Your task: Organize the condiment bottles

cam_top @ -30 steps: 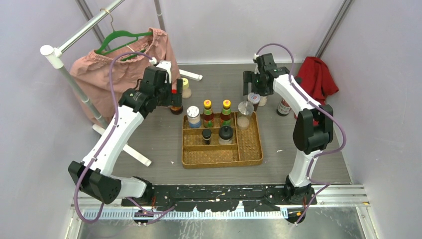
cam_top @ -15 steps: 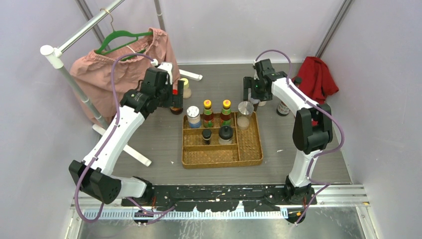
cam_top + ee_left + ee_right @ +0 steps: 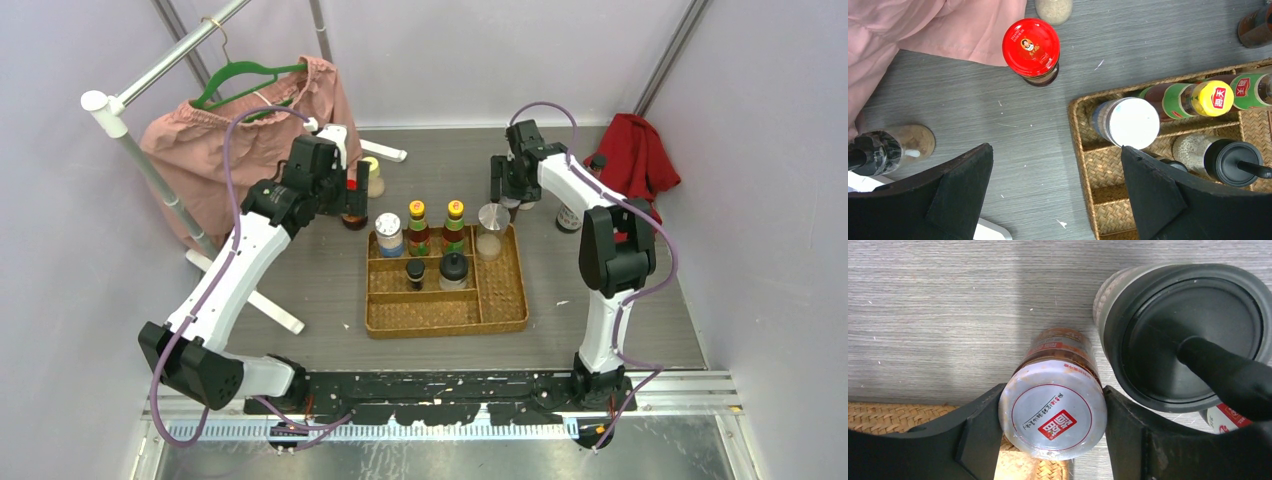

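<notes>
1. The right gripper has its jaws clenched on a white-lidded jar; one finger presses each side of the lid.
2. That jar holds brownish contents and stands on the tabletop, just outside the far edge of the woven tray.
3. A black-lidded bottle stands just beside the held jar; whether the two touch cannot be told.
4. The left gripper hangs over bare tabletop with its jaws released and spread wide, nothing between them.
5. A red-lidded jar stands on the tabletop beyond the left gripper, apart from the tray's left edge and next to the pink cloth.
6. In the tray's far row stand a white-capped bottle, two yellow-capped bottles and a silver-lidded shaker.
7. Two black-capped bottles stand in the row behind them, nearer the arms.
8. A red cloth lies at the tabletop's far right.
</notes>
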